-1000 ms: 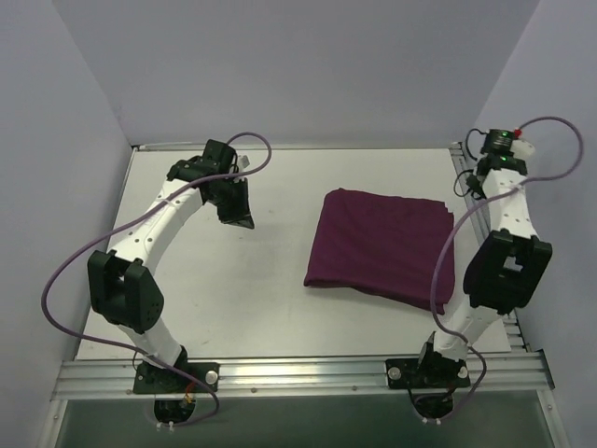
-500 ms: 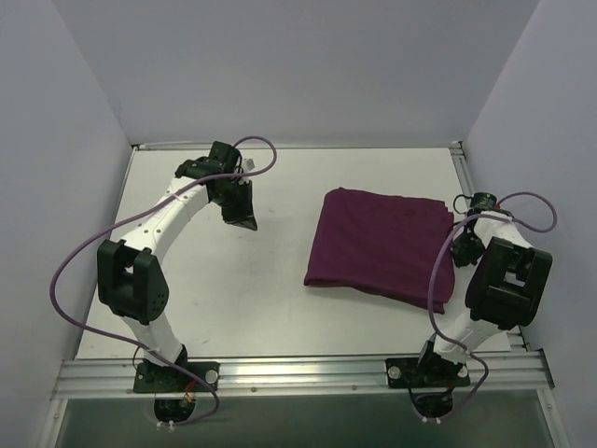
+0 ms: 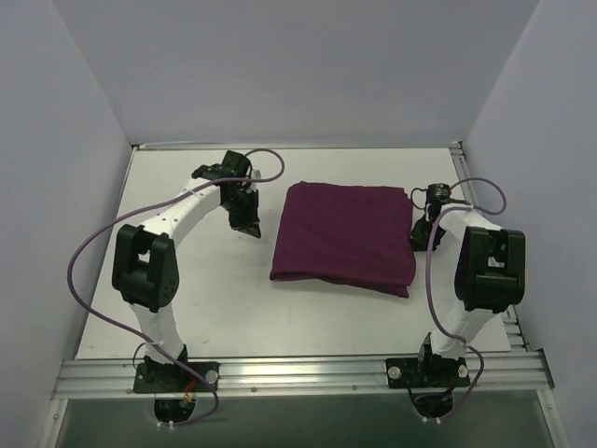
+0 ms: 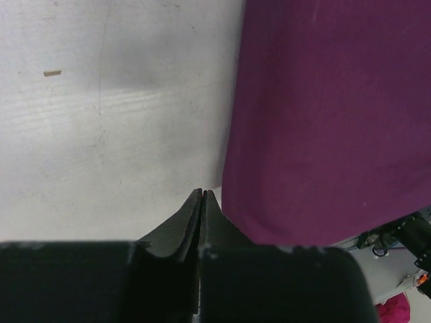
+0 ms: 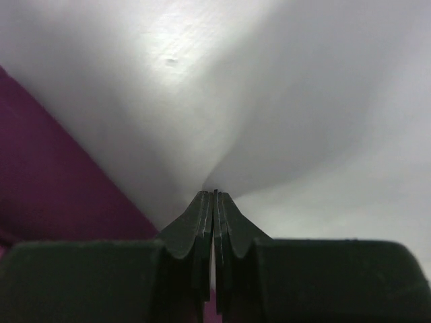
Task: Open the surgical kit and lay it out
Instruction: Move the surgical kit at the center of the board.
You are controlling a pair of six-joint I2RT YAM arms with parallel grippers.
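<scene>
Purple wrap point(image 3: 343, 238) folded shut, flat on table point(image 3: 205, 299)

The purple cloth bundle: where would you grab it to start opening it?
Probably its near-left corner, pinched low from the left. The bundle lies flat, folded, so only edges offer a lip; the shut left tool sits beside that edge.

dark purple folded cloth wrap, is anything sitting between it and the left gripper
Nothing visible does. Only a narrow strip of bare white table lies between the shut left gripper and the near edge of the dark purple folded cloth wrap.
</scene>
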